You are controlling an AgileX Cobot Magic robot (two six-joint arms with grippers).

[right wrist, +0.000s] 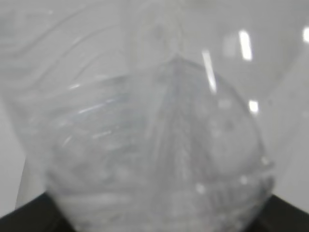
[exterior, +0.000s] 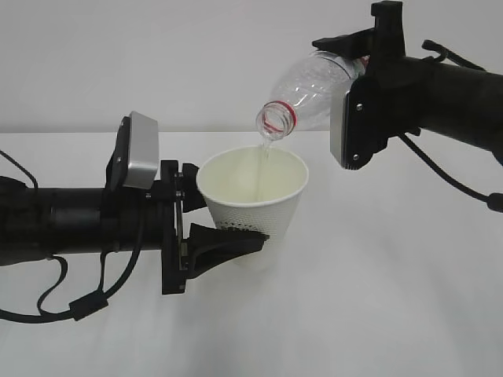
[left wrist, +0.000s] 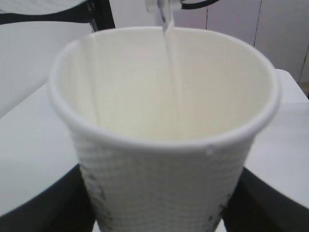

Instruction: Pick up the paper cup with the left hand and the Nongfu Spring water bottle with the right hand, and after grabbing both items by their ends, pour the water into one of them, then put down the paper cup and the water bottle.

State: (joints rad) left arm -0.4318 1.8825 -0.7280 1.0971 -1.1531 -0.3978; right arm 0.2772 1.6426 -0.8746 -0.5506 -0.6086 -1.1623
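Observation:
The white paper cup hangs upright above the table, with my left gripper shut on its lower wall. In the left wrist view the cup fills the picture, a black finger pressed on each side of it. My right gripper is shut on the clear Nongfu Spring water bottle. The bottle is tilted with its red-ringed mouth down over the cup's rim. A thin stream of water falls into the cup. The blurred bottle fills the right wrist view, and its label is hidden.
The white table spreads below both arms, with a plain pale wall behind. Black cables hang under the left arm and trail from the right arm.

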